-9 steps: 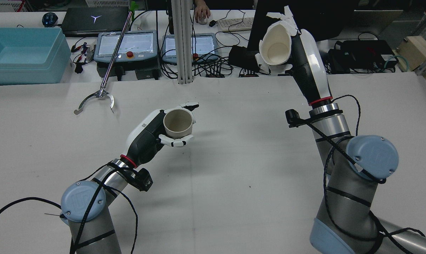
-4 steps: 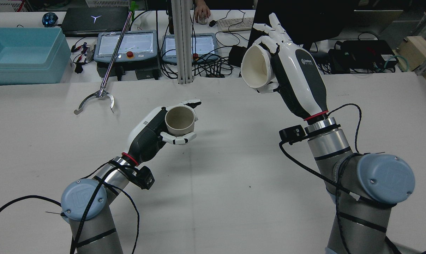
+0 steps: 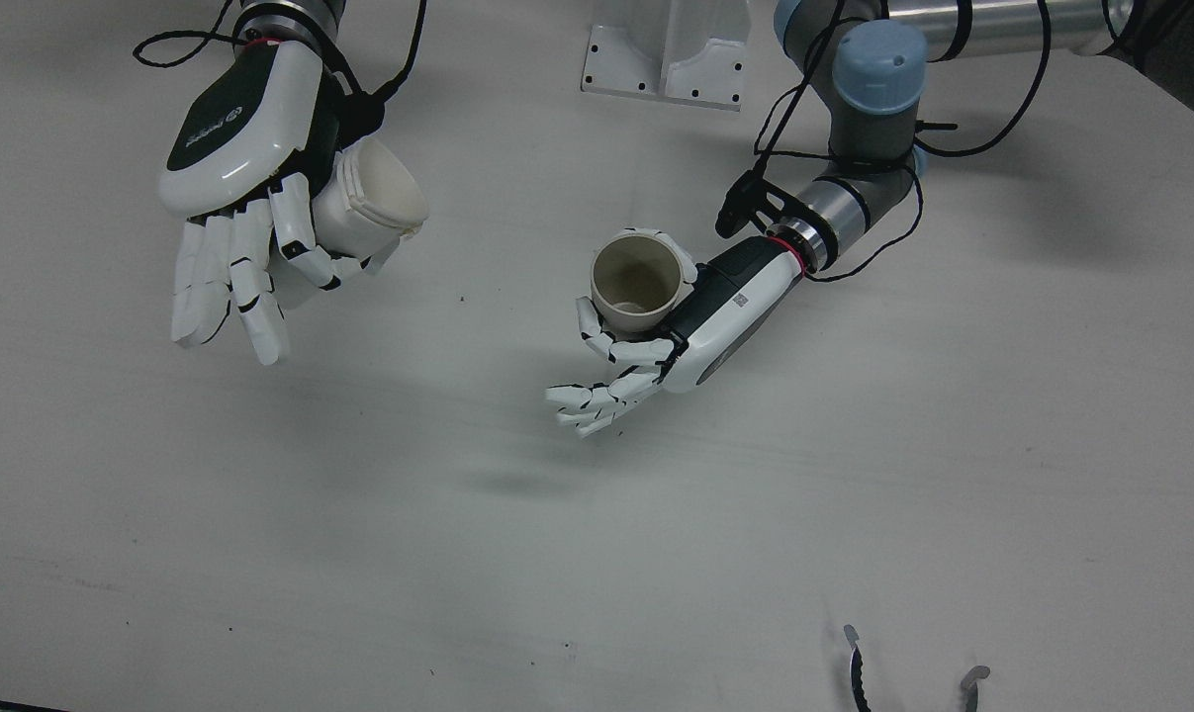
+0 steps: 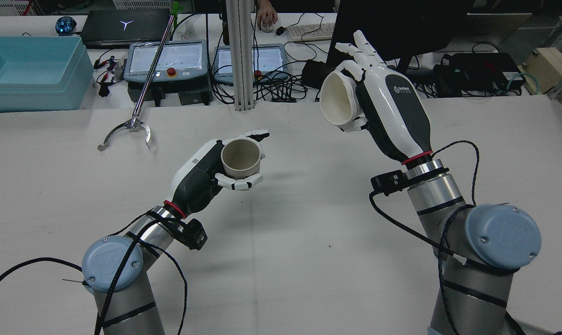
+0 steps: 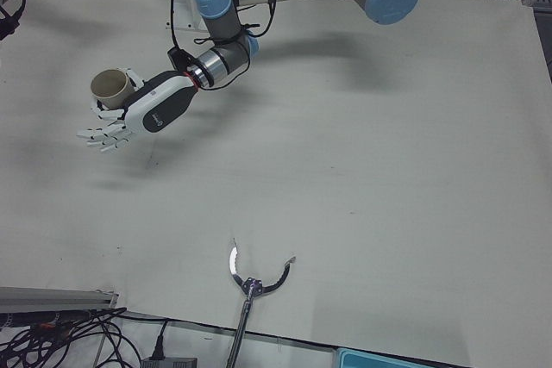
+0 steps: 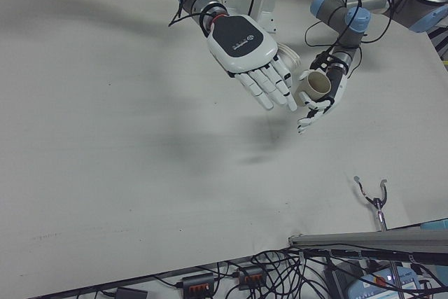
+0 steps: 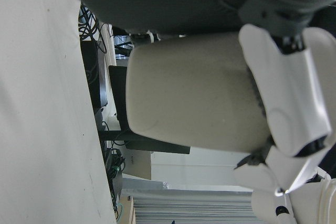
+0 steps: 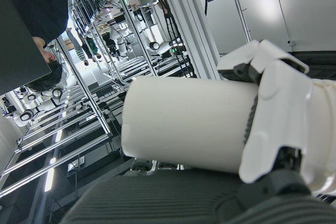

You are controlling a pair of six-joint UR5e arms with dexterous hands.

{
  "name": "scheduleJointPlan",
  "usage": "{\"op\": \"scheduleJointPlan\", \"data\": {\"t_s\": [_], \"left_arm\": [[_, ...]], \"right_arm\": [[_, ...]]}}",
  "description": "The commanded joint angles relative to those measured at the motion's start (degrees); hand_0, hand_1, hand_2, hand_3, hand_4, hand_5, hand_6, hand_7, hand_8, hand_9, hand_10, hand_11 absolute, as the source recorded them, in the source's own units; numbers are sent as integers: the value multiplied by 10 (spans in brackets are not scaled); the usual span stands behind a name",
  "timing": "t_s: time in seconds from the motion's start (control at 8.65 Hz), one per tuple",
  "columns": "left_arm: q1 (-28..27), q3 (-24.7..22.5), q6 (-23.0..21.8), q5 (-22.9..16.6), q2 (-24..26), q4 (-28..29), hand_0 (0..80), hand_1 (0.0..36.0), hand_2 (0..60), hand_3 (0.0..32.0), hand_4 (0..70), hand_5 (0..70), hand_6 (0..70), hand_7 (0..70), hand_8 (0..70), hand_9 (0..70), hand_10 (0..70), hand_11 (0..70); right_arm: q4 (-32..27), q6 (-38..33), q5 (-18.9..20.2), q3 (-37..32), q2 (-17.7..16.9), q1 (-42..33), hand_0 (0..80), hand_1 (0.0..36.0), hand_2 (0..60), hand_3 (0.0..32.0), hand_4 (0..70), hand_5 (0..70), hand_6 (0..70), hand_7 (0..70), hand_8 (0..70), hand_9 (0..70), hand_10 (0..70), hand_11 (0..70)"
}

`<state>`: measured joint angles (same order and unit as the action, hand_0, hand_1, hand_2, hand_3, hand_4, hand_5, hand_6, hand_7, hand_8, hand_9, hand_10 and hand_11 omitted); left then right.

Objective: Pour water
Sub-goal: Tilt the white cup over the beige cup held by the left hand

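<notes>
A tan cup point(image 4: 240, 158) stands upright in my left hand point(image 4: 201, 172), which is shut on it a little above the middle of the table. The front view shows that cup point(image 3: 636, 282) empty, with the left hand point(image 3: 700, 316) gripping it from the side and the outer fingers spread. My right hand point(image 4: 392, 116) is raised high on the right and is shut on a white cup point(image 4: 339, 104). The white cup lies tilted on its side, its mouth facing the left hand. The two cups are well apart. Up close, the white cup point(image 8: 184, 124) and tan cup point(image 7: 194, 93) each sit under curled fingers.
A long reach tool with a metal claw point(image 4: 127, 125) lies at the far left of the table. Behind the table's far edge are a blue bin point(image 4: 29, 70), two teach pendants point(image 4: 166, 58), a post point(image 4: 241, 56), cables and a person's hand point(image 4: 266, 18) on a mouse.
My right arm swung the white cup left and lower, turning its mouth from facing the camera to facing left. The left hand shifted the tan cup slightly right.
</notes>
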<state>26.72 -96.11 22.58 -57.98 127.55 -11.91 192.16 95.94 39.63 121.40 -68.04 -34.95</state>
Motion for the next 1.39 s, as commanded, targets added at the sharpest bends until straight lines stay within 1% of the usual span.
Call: {"op": "scheduleJointPlan", "data": {"t_s": [0.0,0.12,0.23,0.35,0.46,0.58,0.69,0.81,0.92,1.27], "left_arm": [[-34,7,23,1,30,-6,486,190,517,0,547,700,136,220,93,151,56,89],[-35,9,42,0,44,-2,485,188,508,0,547,700,137,220,93,152,58,91],[-34,12,42,0,48,-1,485,185,504,0,548,700,137,220,93,153,58,92],[-32,12,41,-2,47,-1,483,183,502,0,545,700,136,218,94,153,59,92],[-32,12,40,-7,47,-2,482,181,492,0,548,700,137,219,94,153,58,91],[-32,11,39,-7,46,-3,482,180,492,0,548,700,137,219,94,152,58,91],[-32,10,39,-7,46,-3,482,179,488,0,548,700,136,219,93,152,58,90],[-31,9,37,-7,46,-3,483,179,485,0,546,700,135,218,93,152,57,90],[-31,8,37,-7,46,-3,482,178,486,0,547,700,135,218,93,152,57,89],[-30,4,37,-18,47,-4,484,179,488,0,550,700,136,219,93,151,56,88]], "right_arm": [[5,0,0,2,1,-1,528,281,486,0,220,700,109,189,20,54,37,75],[5,0,0,2,1,-1,531,285,488,0,219,700,110,189,20,52,37,74],[5,1,1,4,1,-1,529,283,485,0,218,700,110,189,20,53,38,75],[5,1,18,9,1,-1,528,280,479,0,216,700,110,189,20,54,39,77],[8,23,43,31,0,-6,526,283,499,0,215,700,107,187,20,54,39,77],[22,63,60,57,-2,-14,517,289,550,0,210,700,106,185,19,53,39,77],[56,65,84,79,-5,-27,517,295,580,0,210,700,108,190,21,55,39,77],[89,65,106,94,-9,-41,496,300,600,0,205,700,103,175,25,60,42,81],[113,65,113,98,-9,-52,487,291,600,0,201,700,98,165,24,58,41,78],[117,65,114,98,-8,-57,478,284,600,0,203,700,89,146,21,53,37,72]]}}
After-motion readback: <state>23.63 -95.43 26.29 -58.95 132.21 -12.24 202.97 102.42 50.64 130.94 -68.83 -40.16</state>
